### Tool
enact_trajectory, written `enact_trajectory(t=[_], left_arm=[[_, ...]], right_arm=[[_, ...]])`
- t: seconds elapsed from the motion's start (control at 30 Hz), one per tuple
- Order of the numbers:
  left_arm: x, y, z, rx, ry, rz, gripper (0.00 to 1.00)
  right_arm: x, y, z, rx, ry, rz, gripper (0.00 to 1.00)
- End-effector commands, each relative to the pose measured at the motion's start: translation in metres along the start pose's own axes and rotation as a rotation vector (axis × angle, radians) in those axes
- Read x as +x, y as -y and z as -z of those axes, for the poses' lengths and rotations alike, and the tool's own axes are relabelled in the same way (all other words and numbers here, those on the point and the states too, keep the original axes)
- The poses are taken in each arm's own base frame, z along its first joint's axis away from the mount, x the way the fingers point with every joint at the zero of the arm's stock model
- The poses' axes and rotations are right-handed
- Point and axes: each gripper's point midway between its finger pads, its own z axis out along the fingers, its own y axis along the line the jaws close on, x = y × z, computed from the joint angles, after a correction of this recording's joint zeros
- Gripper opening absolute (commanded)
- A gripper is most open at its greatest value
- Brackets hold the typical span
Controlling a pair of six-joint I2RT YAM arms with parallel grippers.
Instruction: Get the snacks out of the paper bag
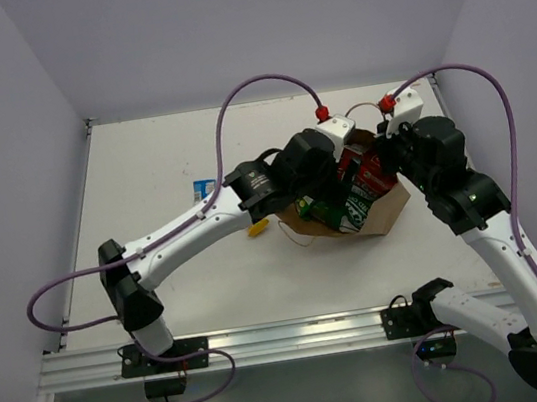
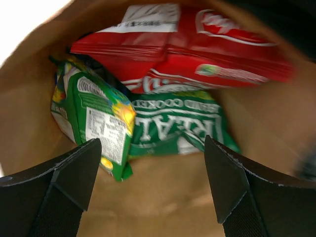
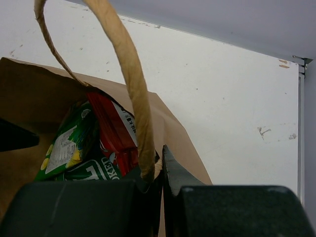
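The brown paper bag (image 1: pixel 383 212) stands upright mid-table, mouth facing up. My left gripper (image 2: pixel 153 168) is open inside the mouth with nothing between its fingers (image 2: pixel 74 173). Just beyond it lie snacks: a red chip bag (image 2: pixel 197 54), a green-white bag (image 2: pixel 173 126) and a green bag (image 2: pixel 94 123). My right gripper (image 3: pixel 162 168) is shut on the paper bag's (image 3: pixel 29 94) rim at the base of a twisted handle (image 3: pixel 133 89). In the top view the left gripper (image 1: pixel 321 181) covers the mouth and the right gripper (image 1: pixel 392 147) sits at its far edge.
A blue packet (image 1: pixel 203 187) lies on the table behind the left forearm. A small yellow one (image 1: pixel 258 228) sits just left of the bag. The purple walls close in the table at the back and on both sides.
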Motion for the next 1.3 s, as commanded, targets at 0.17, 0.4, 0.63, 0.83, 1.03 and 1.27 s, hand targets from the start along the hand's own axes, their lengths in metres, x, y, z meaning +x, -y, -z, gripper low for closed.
enact_trajectory(t=[0.17,0.4,0.63,0.83,1.03,1.27], left_arm=[[0.004,-0.029,-0.042,-0.212,-0.013,-0.014,0.83],[0.020,-0.051,-0.064,-0.322,-0.050,-0.033,0.55],[-0.011,-0.048,-0.027,-0.292,0.018,-0.007,0.00],[-0.065,-0.030,0.058,-0.144,0.171,0.052,0.00],[-0.101,-0.052,0.157,-0.153,0.362,0.108,0.00],[-0.076,-0.163,0.205,-0.494,0.379,0.182,0.00]], right_arm=[[-0.021,0.002,0.006,0.006,0.105,-0.009,0.00],[-0.021,0.003,0.008,0.012,0.116,-0.007,0.00],[-0.019,0.004,0.006,0.015,0.112,-0.007,0.00],[-0.019,0.007,0.006,0.031,0.116,-0.006,0.00],[-0.017,0.008,0.006,0.040,0.113,-0.002,0.00],[-0.019,0.010,0.008,0.048,0.119,-0.007,0.00]])
